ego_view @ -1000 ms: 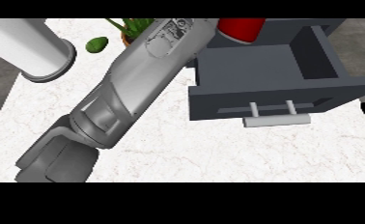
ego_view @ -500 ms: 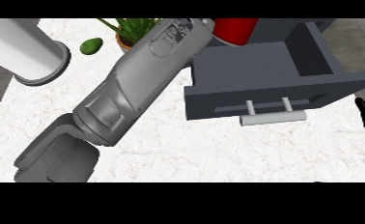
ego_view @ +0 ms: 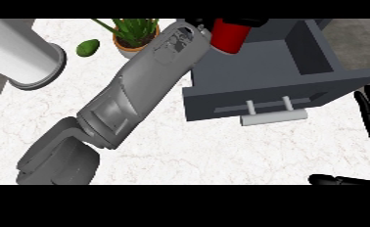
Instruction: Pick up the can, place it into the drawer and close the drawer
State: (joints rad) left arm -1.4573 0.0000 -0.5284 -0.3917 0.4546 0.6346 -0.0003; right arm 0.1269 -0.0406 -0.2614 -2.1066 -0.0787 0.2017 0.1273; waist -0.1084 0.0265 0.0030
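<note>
The red can (ego_view: 230, 36) hangs at the top of the head view, over the back left corner of the open dark grey drawer (ego_view: 318, 57). My left hand (ego_view: 205, 26) is curled round the can's upper part, and its grey forearm runs down to the lower left. The can's top is hidden by the hand. The drawer's front panel carries a pale bar handle (ego_view: 274, 116) facing me. Only the dark fingers of my right hand (ego_view: 339, 179) show, at the lower right corner and the right edge, straight and touching nothing.
A potted green plant (ego_view: 134, 34) stands just left of my left forearm. A small green fruit (ego_view: 88, 48) lies further left, and a tall white cylinder (ego_view: 29, 57) stands at the left edge. White marbled counter (ego_view: 217, 152) spreads in front of the drawer.
My left hand has carried the can slightly left and nearer, toward the drawer's back left corner. The fingers of my right hand have come into view at the lower right.
</note>
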